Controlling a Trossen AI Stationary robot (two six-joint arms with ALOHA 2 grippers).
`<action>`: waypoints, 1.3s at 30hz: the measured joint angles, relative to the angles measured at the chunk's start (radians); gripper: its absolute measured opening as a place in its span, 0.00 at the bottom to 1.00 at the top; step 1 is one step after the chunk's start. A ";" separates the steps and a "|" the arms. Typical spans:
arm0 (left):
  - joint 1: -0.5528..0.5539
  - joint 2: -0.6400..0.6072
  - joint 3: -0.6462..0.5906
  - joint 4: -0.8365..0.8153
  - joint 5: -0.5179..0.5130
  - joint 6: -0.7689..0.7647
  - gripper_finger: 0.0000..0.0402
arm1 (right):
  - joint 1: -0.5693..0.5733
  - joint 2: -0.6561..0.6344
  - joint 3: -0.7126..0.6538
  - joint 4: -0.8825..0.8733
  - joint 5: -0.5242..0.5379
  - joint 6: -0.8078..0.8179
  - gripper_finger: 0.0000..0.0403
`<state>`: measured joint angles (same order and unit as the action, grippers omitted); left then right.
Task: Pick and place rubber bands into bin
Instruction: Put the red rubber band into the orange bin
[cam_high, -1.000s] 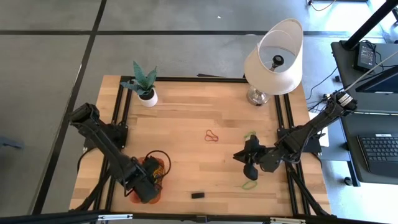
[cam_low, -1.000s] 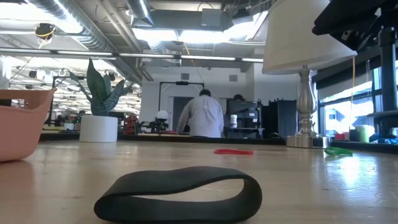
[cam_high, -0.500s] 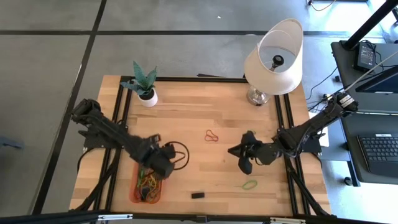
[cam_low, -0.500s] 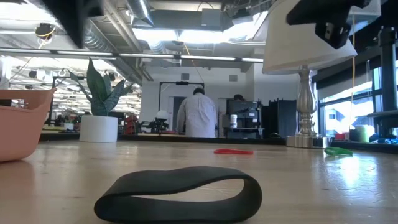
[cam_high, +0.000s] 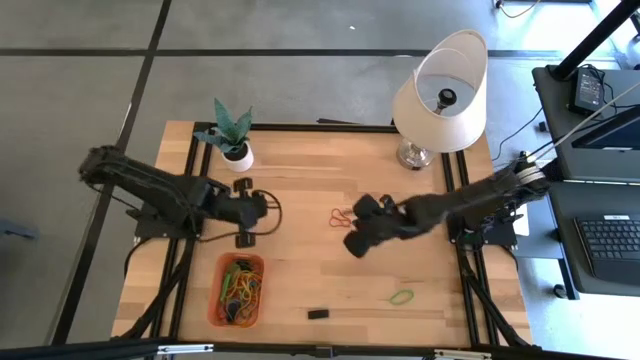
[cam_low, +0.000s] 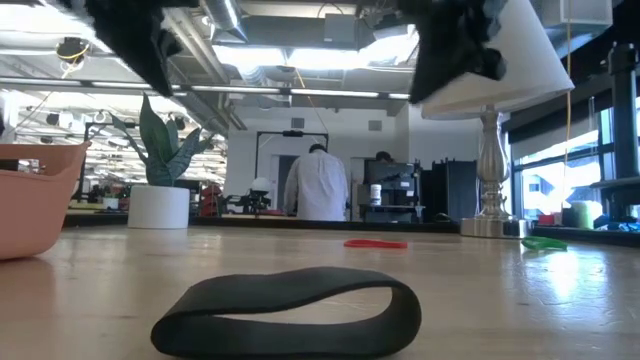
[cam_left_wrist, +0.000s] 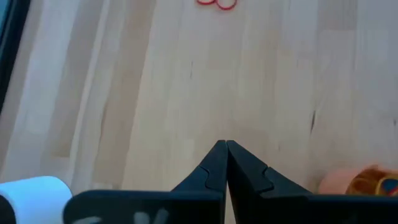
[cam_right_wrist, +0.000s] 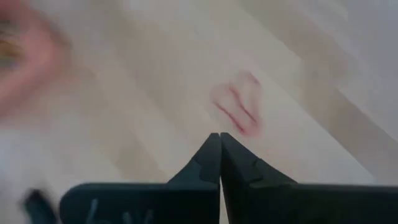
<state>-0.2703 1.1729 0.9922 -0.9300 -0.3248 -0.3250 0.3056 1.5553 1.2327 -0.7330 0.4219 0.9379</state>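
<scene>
Both the left hand (cam_left_wrist: 226, 163) and the right hand (cam_right_wrist: 220, 155) are closed on nothing above the bench (cam_high: 330, 270). The red rubber band (cam_high: 341, 217) lies just beside the right hand, well apart from the bin (cam_high: 220, 290). This hand should be opened before it is lowered over the band.

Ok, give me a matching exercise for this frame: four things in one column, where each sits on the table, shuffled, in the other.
Things:
1. bin
2. red band
3. green band
4. lamp

Places, in the high view:
A. table's middle, beside the right gripper
B. far right corner
C. near left, full of bands
D. near edge, right of the black block

Pairs: 1-C, 2-A, 3-D, 4-B
</scene>
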 joint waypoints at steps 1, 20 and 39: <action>0.017 -0.034 -0.030 0.014 0.011 0.017 0.01 | -0.023 0.033 0.043 -0.083 -0.037 0.026 0.01; 0.275 -0.301 -0.239 0.187 0.114 0.280 0.01 | -0.243 0.348 0.137 -0.083 -0.129 0.105 0.21; 0.307 -0.300 -0.238 0.225 0.167 0.347 0.01 | -0.257 0.506 0.140 -0.013 -0.205 0.079 0.38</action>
<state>0.0372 0.8726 0.7540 -0.7050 -0.1575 0.0223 0.0484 2.0616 1.3729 -0.7461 0.2166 1.0164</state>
